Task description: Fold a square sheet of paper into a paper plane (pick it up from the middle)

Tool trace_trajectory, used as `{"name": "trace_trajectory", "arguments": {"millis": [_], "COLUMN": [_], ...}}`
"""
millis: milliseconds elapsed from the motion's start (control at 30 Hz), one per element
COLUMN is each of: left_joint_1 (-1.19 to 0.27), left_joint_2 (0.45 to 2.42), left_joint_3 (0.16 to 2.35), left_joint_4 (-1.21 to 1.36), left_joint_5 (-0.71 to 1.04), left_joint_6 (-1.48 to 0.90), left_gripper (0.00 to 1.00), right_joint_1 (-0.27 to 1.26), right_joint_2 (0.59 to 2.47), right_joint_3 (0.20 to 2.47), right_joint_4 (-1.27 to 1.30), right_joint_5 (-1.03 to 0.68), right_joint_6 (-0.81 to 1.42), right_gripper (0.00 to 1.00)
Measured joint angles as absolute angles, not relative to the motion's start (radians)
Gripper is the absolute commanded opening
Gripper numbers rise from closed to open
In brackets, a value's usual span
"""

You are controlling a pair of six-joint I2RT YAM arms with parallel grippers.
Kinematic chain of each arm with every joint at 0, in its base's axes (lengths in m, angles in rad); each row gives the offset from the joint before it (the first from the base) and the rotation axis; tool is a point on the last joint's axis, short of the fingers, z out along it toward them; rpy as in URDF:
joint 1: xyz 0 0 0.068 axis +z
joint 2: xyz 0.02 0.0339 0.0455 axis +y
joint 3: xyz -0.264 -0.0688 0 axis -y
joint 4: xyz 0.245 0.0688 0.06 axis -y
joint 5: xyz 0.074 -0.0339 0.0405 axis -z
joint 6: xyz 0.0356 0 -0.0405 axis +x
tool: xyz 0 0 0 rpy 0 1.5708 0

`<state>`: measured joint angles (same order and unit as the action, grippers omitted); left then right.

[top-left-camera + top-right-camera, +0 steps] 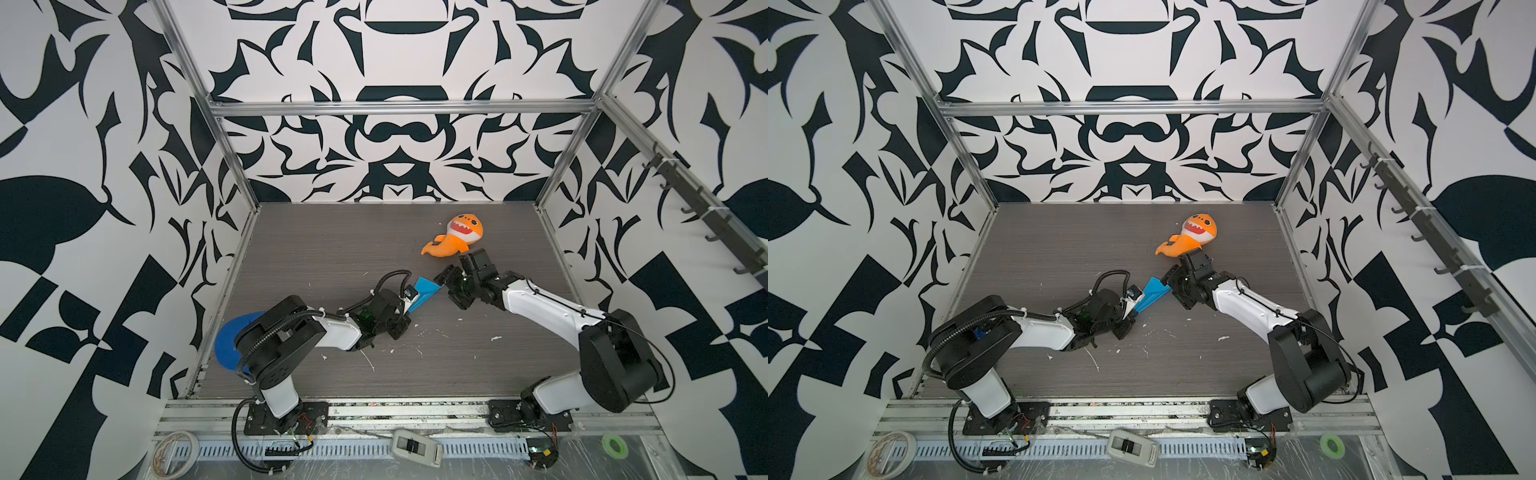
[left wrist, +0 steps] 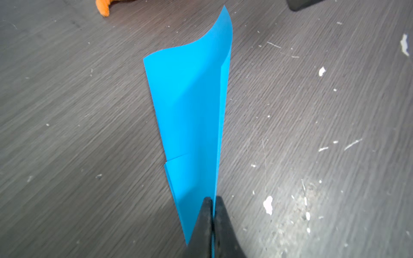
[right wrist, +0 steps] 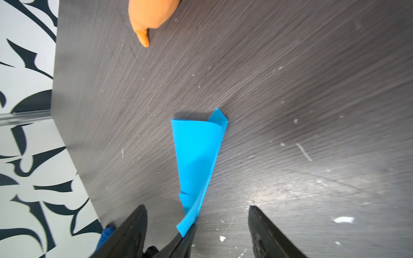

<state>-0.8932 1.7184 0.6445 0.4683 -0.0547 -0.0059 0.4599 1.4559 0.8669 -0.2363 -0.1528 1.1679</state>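
The left gripper (image 2: pixel 213 201) is pinched tight on the narrow end of the plane (image 2: pixel 194 111), keeping it edge-up over the desk (image 2: pixel 67 134), likely so the folds stay pressed. Just beside its wide end, the right gripper (image 3: pixel 197 206) gapes, holding nothing, probably readying a fresh hold.

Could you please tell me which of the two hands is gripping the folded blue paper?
The left hand: its jaws are pinched shut on the narrow end of the folded blue paper. The right hand has its jaws wide apart, clamping nothing.
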Motion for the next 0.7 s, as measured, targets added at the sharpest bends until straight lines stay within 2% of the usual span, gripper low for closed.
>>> {"name": "trace_trajectory", "arguments": {"millis": [700], "left_joint_1": [-0.885], "left_joint_2": [1.720], "left_joint_3": [0.702], "left_joint_4": [0.323], "left_joint_5": [0.028], "left_joint_6": [-0.251], "left_gripper": [0.07], "right_joint_1": [0.460], "right_joint_2": [1.373], "right_joint_3": [0.792], "right_joint_4": [-0.261], "right_joint_5": [-0.130], "right_joint_6": [0.831], "right_gripper": [0.70]}}
